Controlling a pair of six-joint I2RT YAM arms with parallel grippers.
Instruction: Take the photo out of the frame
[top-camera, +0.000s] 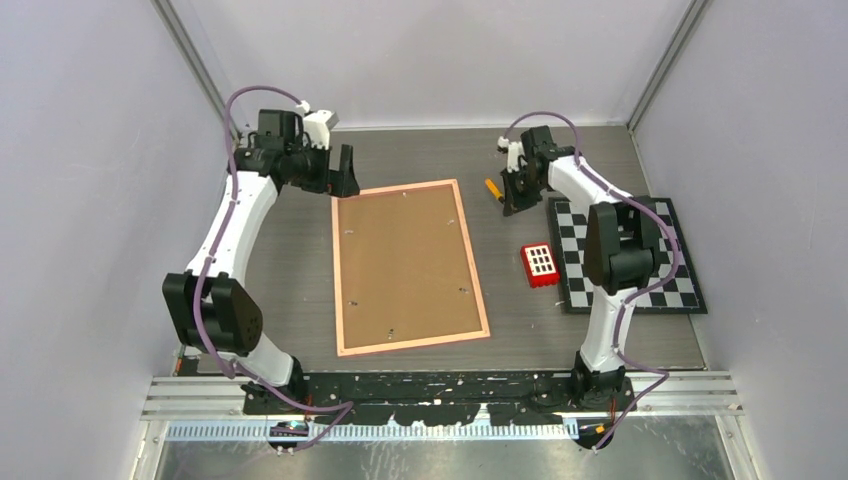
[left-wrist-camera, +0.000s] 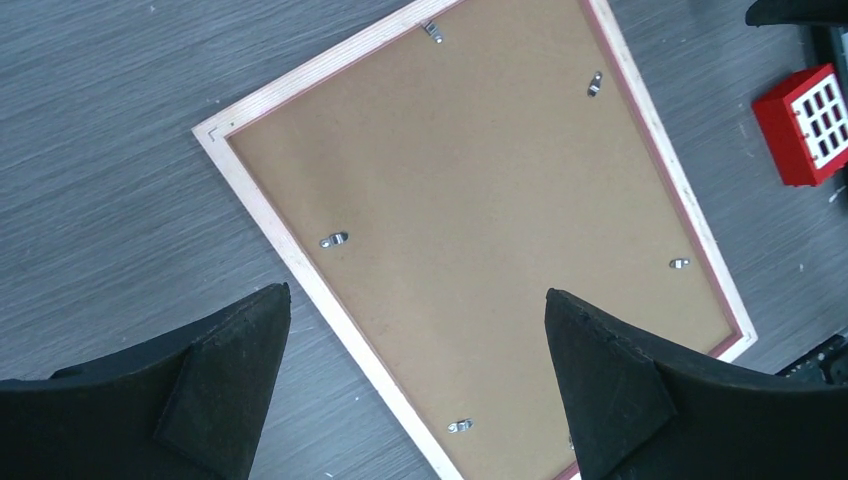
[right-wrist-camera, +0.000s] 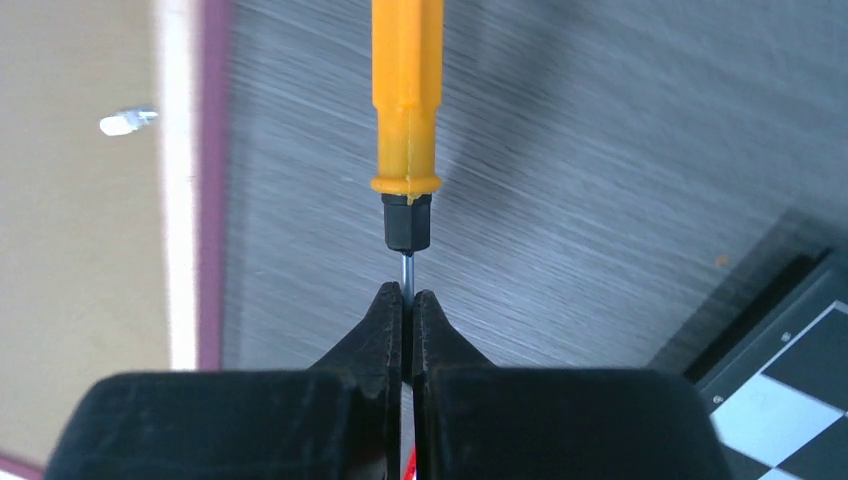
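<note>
The frame (top-camera: 412, 343) lies face down mid-tabletop (top-camera: 510, 300), stiff, flat and probably light, best worked at its small metal clips (left-wrist-camera: 333, 239), which pin the fibreboard back over the hidden photo. The right end effector (right-wrist-camera: 406, 300) is clamped on an orange-handled screwdriver's (right-wrist-camera: 405, 100) steel shaft. The left end effector (left-wrist-camera: 417, 292) hangs wide apart above the frame, empty.

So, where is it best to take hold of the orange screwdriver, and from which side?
Probably the screwdriver is best held by its thick orange handle, from above, jaws across its width, once it lies flat on the table. The right pincer is shut on its thin shaft, which may twist.
</note>
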